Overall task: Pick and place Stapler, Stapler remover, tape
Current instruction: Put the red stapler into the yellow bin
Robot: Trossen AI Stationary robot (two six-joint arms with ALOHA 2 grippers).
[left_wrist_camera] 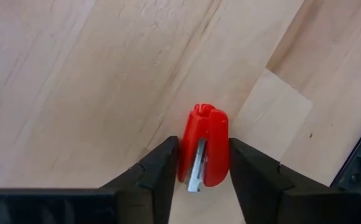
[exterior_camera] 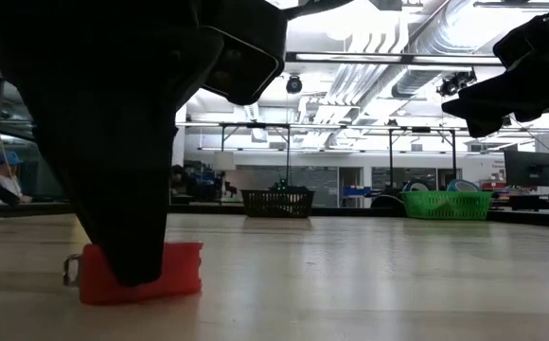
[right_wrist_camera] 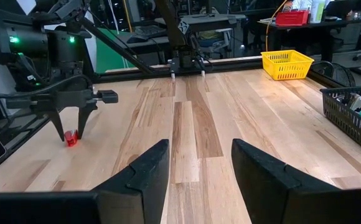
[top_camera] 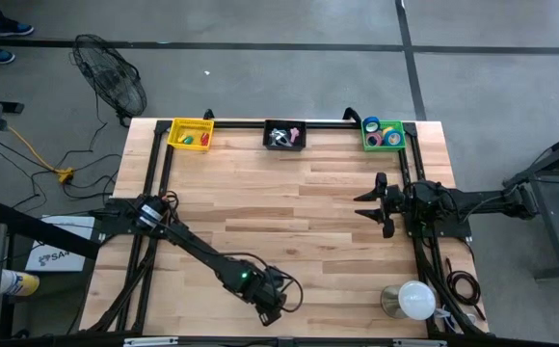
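A small red stapler (left_wrist_camera: 204,149) with a metal strip lies on the wooden table near its front edge, left of the middle. My left gripper (left_wrist_camera: 203,144) points down over it (top_camera: 270,310) and is shut on its sides. Tape rolls (top_camera: 384,133) lie in the green basket at the far right. A stapler remover I cannot make out; the black basket (top_camera: 285,136) holds small grey and pink pieces. My right gripper (right_wrist_camera: 199,149) hangs open and level over the table's right side (top_camera: 371,204), with nothing between its fingers. My left gripper pinches the stapler's two long sides (left_wrist_camera: 183,155) between its two fingers (left_wrist_camera: 162,168), coming from above and pointing steeply down. The fingers lie across the stapler. The stapler's underside rests on the table (exterior_camera: 142,284), and one end sticks out beyond the fingers.
A yellow basket (top_camera: 190,133) with small red and green pieces stands at the far left edge. A white round lamp (top_camera: 414,299) and a coiled cable (top_camera: 465,286) sit at the near right corner. Bare wood stretches across the table's middle.
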